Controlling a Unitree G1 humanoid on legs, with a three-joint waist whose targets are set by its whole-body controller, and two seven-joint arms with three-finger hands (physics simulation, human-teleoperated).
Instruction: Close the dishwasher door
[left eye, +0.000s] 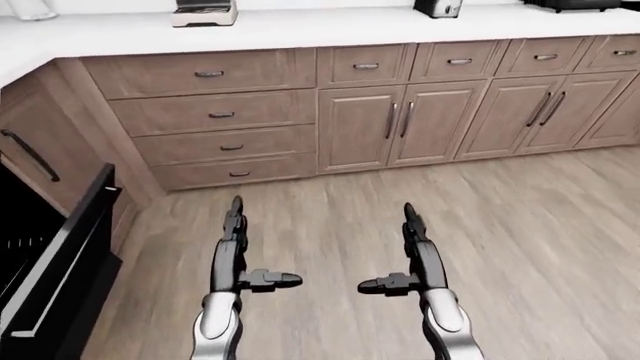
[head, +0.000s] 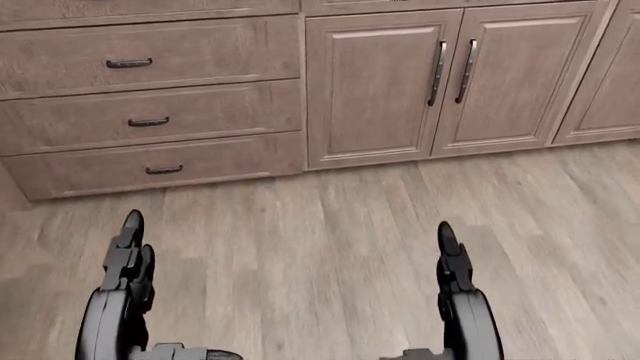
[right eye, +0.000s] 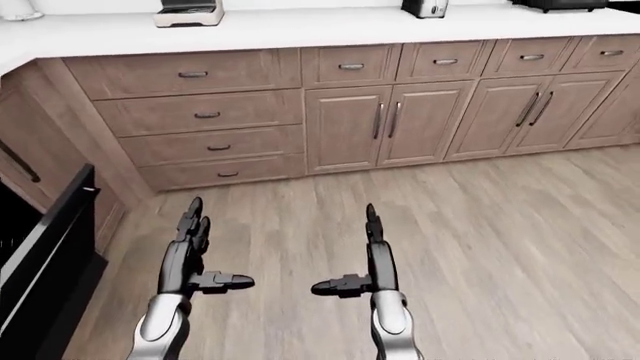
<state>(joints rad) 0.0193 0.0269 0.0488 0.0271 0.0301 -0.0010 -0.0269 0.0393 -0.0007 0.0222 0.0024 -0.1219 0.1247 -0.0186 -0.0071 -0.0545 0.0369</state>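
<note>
In the left-eye view the dishwasher door (left eye: 62, 259) hangs open at the left edge, a black slab tilted outward, with the dark inside of the machine showing to its left. The left hand (left eye: 236, 247) and the right hand (left eye: 413, 247) are both held out over the wooden floor (left eye: 540, 240), fingers straight and spread, thumbs pointing toward each other, gripping nothing. The left hand is well apart from the door. Along the top runs the white countertop (left eye: 300, 30), carrying a toaster (left eye: 204, 13) near its left end and a second small appliance (left eye: 437, 7) further right. Under it stand brown drawers (left eye: 215, 112) and cabinet doors (left eye: 400, 124)

The head view looks lower: only the fingers of the left hand (head: 128, 255) and right hand (head: 452, 262) rise from the bottom edge, open, over bare floor, with drawers (head: 150, 120) at the top left and cabinet doors (head: 450, 75) to the right

In the right-eye view the door (right eye: 50, 240) again fills the lower left corner, standing open, its top edge level with the lowest drawer
</note>
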